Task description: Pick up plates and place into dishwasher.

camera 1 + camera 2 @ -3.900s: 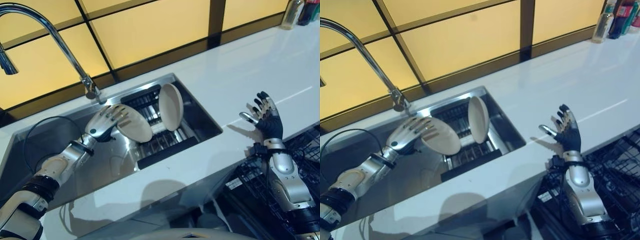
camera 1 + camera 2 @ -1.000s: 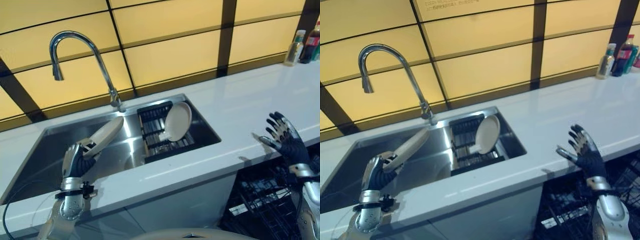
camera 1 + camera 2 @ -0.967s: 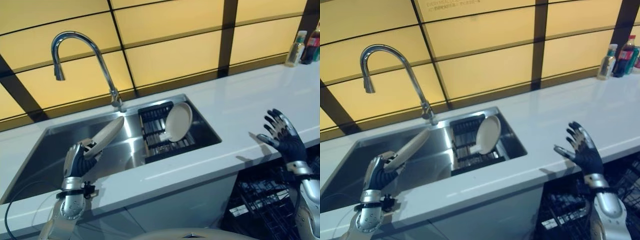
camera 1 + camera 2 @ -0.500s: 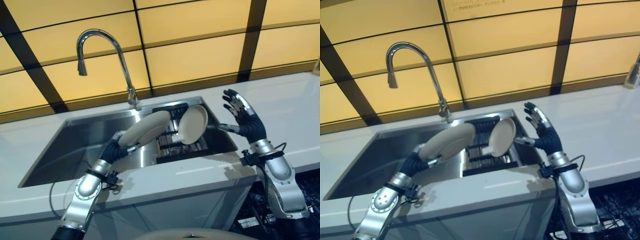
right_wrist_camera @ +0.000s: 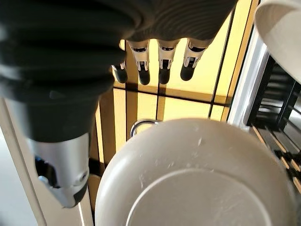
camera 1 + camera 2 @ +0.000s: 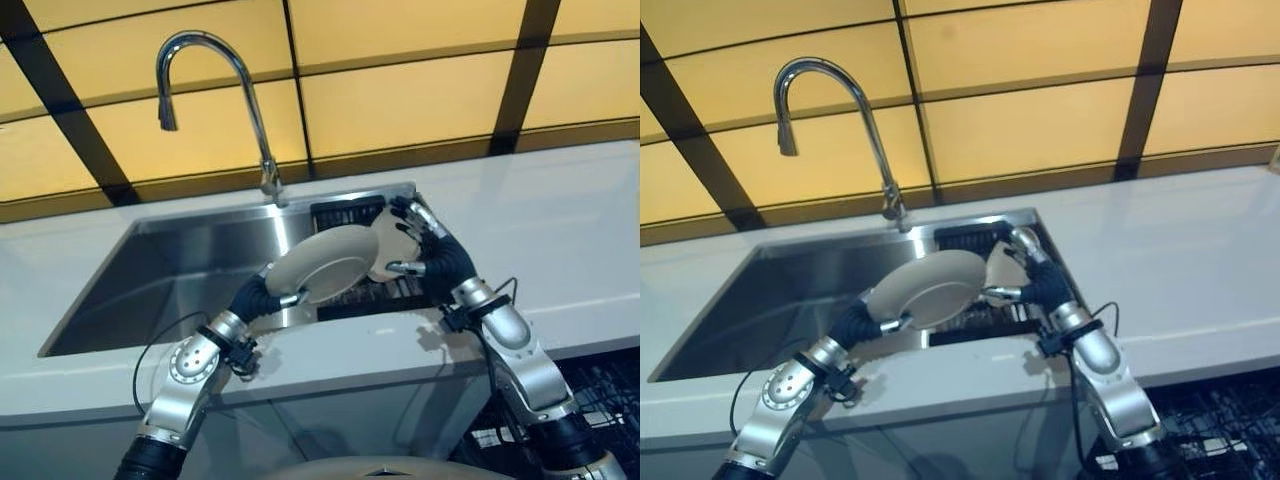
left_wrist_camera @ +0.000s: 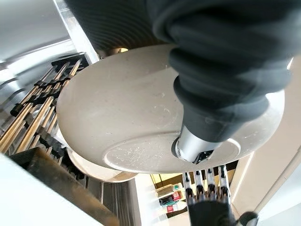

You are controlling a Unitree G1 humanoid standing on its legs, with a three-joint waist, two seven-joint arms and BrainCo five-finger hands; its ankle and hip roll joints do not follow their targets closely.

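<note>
My left hand (image 6: 262, 297) is shut on a beige plate (image 6: 322, 265), holding it tilted above the middle-right of the sink; its thumb (image 7: 200, 143) presses the plate's underside (image 7: 131, 117). My right hand (image 6: 428, 258) is open just right of that plate, fingers (image 5: 160, 59) straight and thumb (image 5: 63, 165) close to its rim (image 5: 197, 179); I cannot tell if they touch. A second beige plate (image 6: 388, 250) leans in the sink's black rack (image 6: 345, 212), partly hidden behind the held plate and my right hand.
A steel sink (image 6: 170, 270) with a tall curved faucet (image 6: 215, 90) is set in the white countertop (image 6: 560, 220). Below the counter at the lower right shows the dishwasher's black wire rack (image 6: 612, 380). Yellow panels form the back wall.
The left hand has carried the plate up and right, towards the middle-right of the sink. The right hand has swung in from the right to the plate's edge. The camera shifted too.
</note>
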